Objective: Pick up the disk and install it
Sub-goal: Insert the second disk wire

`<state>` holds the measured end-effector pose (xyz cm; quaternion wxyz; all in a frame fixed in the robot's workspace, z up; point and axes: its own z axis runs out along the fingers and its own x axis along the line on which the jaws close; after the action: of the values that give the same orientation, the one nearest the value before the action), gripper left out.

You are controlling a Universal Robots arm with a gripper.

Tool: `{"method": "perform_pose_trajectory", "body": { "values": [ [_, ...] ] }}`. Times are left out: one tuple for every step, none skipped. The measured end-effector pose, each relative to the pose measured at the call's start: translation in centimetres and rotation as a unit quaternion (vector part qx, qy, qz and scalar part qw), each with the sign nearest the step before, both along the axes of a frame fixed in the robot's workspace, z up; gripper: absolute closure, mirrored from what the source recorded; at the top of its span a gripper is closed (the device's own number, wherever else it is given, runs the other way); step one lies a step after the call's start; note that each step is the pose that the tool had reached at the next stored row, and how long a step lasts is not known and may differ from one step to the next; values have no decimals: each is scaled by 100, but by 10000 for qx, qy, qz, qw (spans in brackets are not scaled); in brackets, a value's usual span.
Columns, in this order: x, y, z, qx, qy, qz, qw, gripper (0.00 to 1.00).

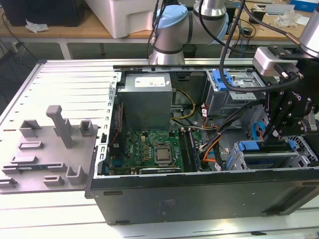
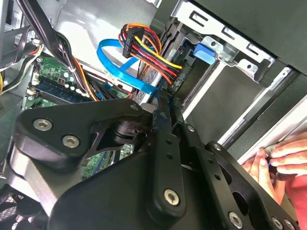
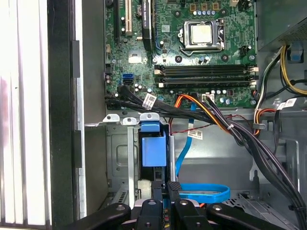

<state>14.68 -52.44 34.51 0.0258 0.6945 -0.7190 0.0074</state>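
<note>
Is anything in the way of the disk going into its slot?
Nothing seems to block it. The disk already sits in the drive bay, by the gripper. A blue cable and coloured wires lie close beside it.

A pale worktop (image 1: pixel 65 79) of ribbed metal slats carries the scene, with a grey moulded tray (image 1: pixel 47 149) of upright holders lying on it at the exterior view's left. Far behind stands a wooden bench (image 1: pixel 60 31) on white legs, bearing a white box (image 1: pixel 127 17) and a dark case (image 1: pixel 42 11). Even, bright light falls over everything.
</note>
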Motion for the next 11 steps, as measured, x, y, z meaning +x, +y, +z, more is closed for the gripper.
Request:
{"method": "perform_pose_trajectory", "body": {
  "values": [
    [0,0,-3,0,0,0,10000,84],
    [0,0,-6,0,0,0,10000,84],
    [0,0,-10,0,0,0,10000,84],
    [0,0,-15,0,0,0,10000,84],
    [1,0,-21,-1,0,0,10000,84],
    [2,0,-26,0,0,0,10000,84],
    [5,0,-33,0,0,0,10000,84],
    [5,0,-35,0,0,0,10000,84],
    [5,0,-37,0,0,0,10000,84],
    [6,0,-40,0,0,0,10000,84],
    [6,0,-42,0,0,0,10000,84]
  ]
}}
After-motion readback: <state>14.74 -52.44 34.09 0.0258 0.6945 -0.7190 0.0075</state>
